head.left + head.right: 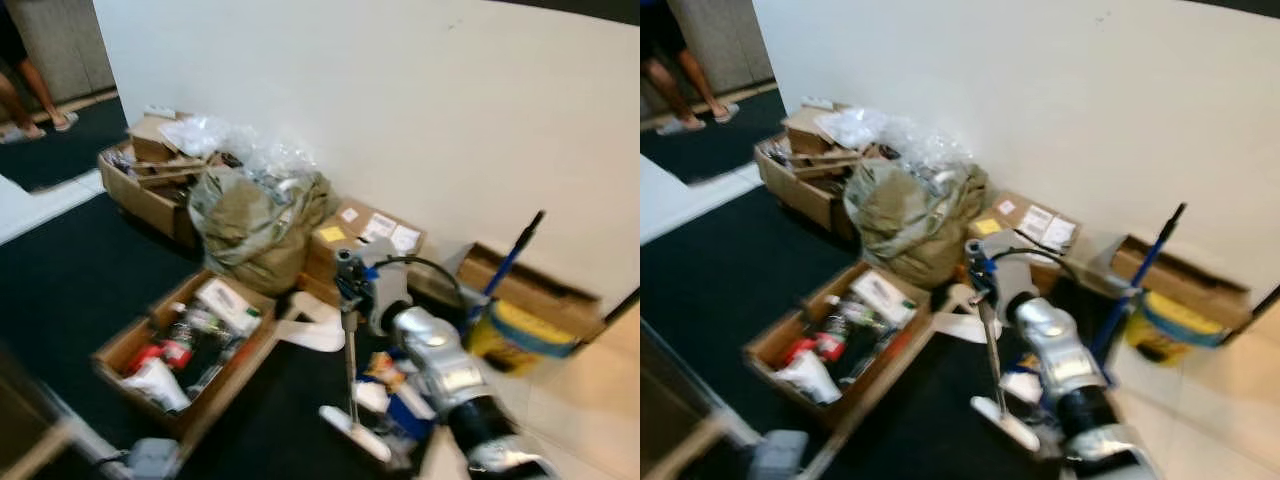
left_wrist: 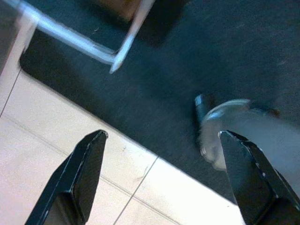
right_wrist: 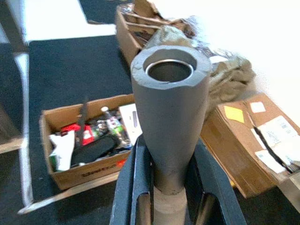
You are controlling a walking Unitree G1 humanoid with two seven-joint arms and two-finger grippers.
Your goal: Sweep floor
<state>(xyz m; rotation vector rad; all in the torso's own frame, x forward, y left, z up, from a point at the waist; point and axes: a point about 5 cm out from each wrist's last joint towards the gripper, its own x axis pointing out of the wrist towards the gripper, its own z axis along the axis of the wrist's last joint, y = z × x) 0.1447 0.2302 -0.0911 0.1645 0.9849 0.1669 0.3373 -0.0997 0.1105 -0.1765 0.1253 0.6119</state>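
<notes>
1. Right gripper (image 3: pixel 171 206) is closed around the grey handle (image 3: pixel 169 117) of the broom; its two black fingers (image 3: pixel 136 187) press the shaft from both sides, just below the hollow flared top end.
2. In the head views the broom shaft (image 1: pixel 350 365) runs down from the gripper to a pale sweeping head (image 1: pixel 355 432) resting on the dark carpet (image 1: pixel 70 290), close in front of the robot and near the carpet's edge.
3. Left gripper (image 2: pixel 161 180) hangs low over the seam between carpet and pale floor tiles (image 2: pixel 56 140), fingers spread wide with nothing between them.
4. Hard to make out: head views are motion-blurred. Small coloured bits by the broom head cannot be identified. A rounded pale object near the left gripper's one finger is smeared and unclear. A light metal bar (image 2: pixel 70 37) crosses the carpet, cut off by the frame.
5. Surroundings: open cardboard box (image 1: pixel 185 350) of bottles and packets on the carpet, to the left of the broom. Behind it, an olive sack (image 1: pixel 260 225) stuffed with clear plastic, another box (image 1: pixel 150 185) of cardboard scraps, and a flat labelled carton (image 1: pixel 365 235) against the white wall (image 1: pixel 400 100).
6. To the right, a yellow-and-blue bucket (image 1: pixel 520 335) with a blue pole (image 1: pixel 510 260) stands by the wall.
7. A person's legs (image 1: pixel 30 95) in sandals stand far back left.
</notes>
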